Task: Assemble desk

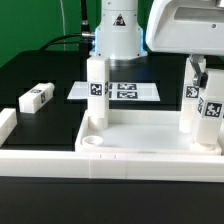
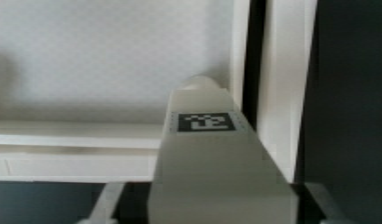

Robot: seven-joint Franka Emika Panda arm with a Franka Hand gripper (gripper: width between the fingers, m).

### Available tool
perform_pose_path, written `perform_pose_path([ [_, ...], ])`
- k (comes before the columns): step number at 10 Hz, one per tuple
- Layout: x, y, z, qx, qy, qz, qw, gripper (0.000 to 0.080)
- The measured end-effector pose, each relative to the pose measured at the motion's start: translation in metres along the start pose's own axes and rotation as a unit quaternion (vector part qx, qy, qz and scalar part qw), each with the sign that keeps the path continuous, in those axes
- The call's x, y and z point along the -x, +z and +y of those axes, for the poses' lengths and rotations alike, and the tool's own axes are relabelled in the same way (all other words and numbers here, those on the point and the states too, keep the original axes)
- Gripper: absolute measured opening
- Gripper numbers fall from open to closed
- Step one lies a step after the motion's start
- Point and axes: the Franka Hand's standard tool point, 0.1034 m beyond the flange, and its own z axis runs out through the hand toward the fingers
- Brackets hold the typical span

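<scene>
Legs and tray are all white in the exterior view, and we read the clock from the middle of the desk top [image 1: 130, 150], which lies right of centre on the black table [image 1: 40, 60]. At ten o'clock an upright leg [image 1: 97, 90] stands in the tray's corner. At nine o'clock, well outside the rim, a loose leg [image 1: 36, 97] lies flat. At twelve o'clock, beyond the far rim, lies the marker board [image 1: 142, 92]. At three o'clock a third leg [image 1: 189, 105] and a fourth leg [image 1: 213, 108] stand upright just beside each other, with the gripper [image 1: 203, 78] over them. The wrist view shows a tagged leg [image 2: 206, 165] close up beside the rim. The jaws grip it.
</scene>
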Motion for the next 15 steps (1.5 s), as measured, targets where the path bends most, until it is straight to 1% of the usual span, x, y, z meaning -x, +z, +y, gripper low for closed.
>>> perform_pose_path([
  [2, 0.0003, 0.0005, -0.0010, -0.003, 0.072, 0.002, 0.997, 0.0290],
  [4, 0.0020, 0.0001, -0.0019, -0.017, 0.199, 0.012, 0.980, 0.0290],
  [6, 0.0040, -0.0002, -0.0076, -0.022, 0.309, 0.007, 0.951, 0.0290],
  [8, 0.0028, 0.0003, -0.0058, -0.036, 0.382, -0.003, 0.924, 0.0290],
  [9, 0.0034, 0.0019, -0.0063, -0.040, 0.418, -0.007, 0.908, 0.0290],
  [12, 0.0023, 0.0030, -0.0065, -0.039, 0.490, -0.009, 0.871, 0.0290],
  [13, 0.0019, 0.0031, -0.0062, -0.039, 0.522, -0.010, 0.852, 0.0290],
  [15, 0.0016, 0.0031, -0.0063, -0.039, 0.551, -0.011, 0.834, 0.0290],
])
